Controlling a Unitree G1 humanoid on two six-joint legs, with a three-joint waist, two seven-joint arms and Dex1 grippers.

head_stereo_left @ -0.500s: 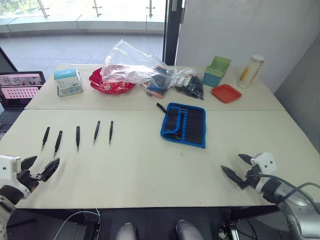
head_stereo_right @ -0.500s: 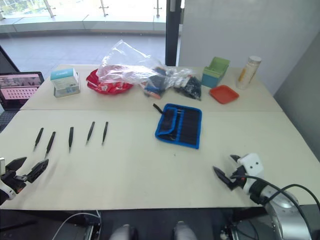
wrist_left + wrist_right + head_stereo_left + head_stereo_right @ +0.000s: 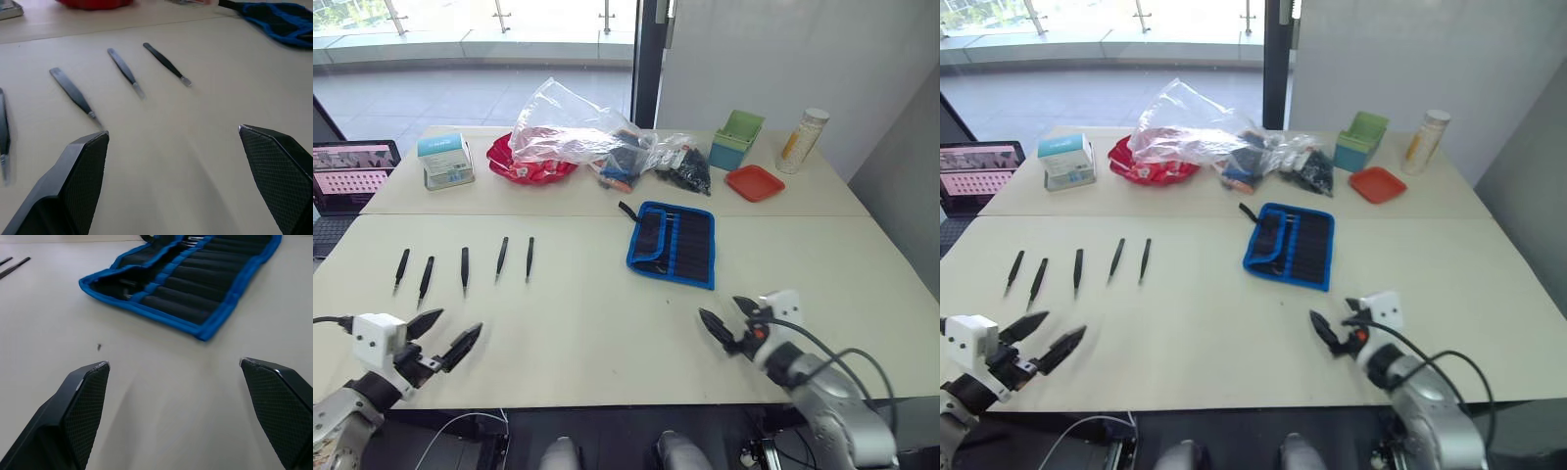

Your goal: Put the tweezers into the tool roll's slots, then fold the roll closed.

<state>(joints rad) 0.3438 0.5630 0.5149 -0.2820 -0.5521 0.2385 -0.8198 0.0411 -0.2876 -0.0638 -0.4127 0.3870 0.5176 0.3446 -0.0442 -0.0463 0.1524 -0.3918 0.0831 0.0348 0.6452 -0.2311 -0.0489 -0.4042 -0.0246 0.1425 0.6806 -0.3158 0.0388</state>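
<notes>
Several black tweezers (image 3: 465,267) lie side by side on the left of the table, tips toward me; the left wrist view shows them (image 3: 126,71) ahead of the fingers. The tool roll (image 3: 675,245) lies open at centre right, black with blue edging, its slots (image 3: 205,289) facing up and its strap at the far corner. Over the near table edge, below the tweezers, my left gripper (image 3: 458,323) is open and empty. My right gripper (image 3: 720,307) is open and empty too, just on the near side of the roll.
At the back of the table are a clear plastic bag (image 3: 573,132), a red bowl (image 3: 530,168), a green box (image 3: 739,139), a red tray (image 3: 756,182), a bottle (image 3: 803,139) and a small box (image 3: 445,160). A laptop (image 3: 347,171) sits far left.
Both grippers have moved inward over the table: the left one to the right below the tweezers, the right one to the left toward the roll. Both stay open.
</notes>
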